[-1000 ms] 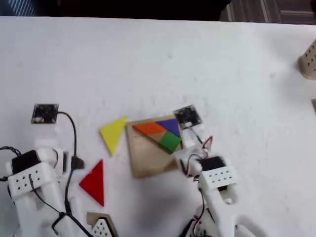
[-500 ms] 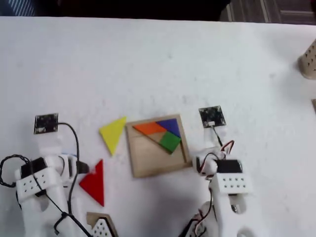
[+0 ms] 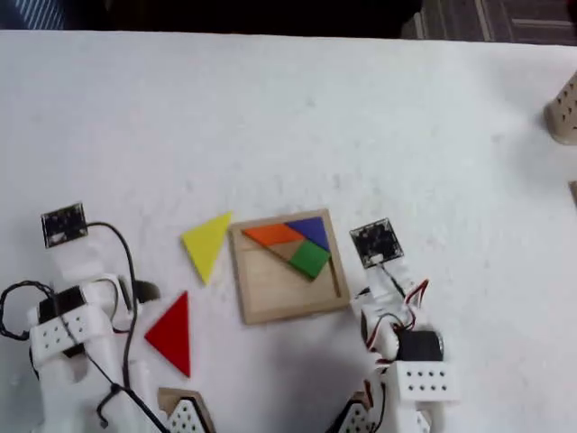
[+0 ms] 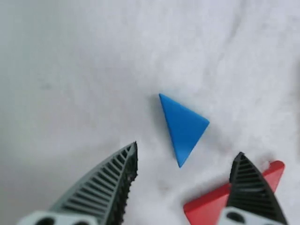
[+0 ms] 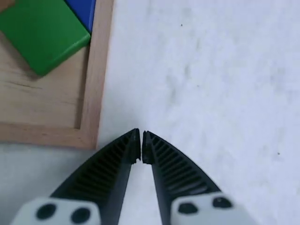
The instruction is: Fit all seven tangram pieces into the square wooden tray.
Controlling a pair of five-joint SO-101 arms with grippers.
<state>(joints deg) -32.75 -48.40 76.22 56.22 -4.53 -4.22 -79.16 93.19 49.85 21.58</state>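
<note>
The square wooden tray (image 3: 270, 293) lies at the table's centre front, holding an orange piece (image 3: 270, 234), a blue piece (image 3: 311, 229) and a green square (image 3: 309, 259) along its far side. Left of it lie a yellow triangle (image 3: 207, 244) and a red triangle (image 3: 171, 332). My left gripper (image 4: 186, 150) is open just above the table, a small blue triangle (image 4: 183, 126) lying ahead of its tips and the red triangle (image 4: 220, 206) under one finger. My right gripper (image 5: 139, 133) is shut and empty, just off the tray's rim (image 5: 96, 84), with the green square (image 5: 42, 37) beyond.
The left arm (image 3: 68, 329) stands at the front left and the right arm (image 3: 406, 352) at the front right of the tray. A perforated tan object (image 3: 563, 113) sits at the right edge. White table stretches away behind the tray.
The right arm has drawn back off the tray's right side toward the front edge, uncovering the rim. The left arm has shifted a little to the left and forward.
</note>
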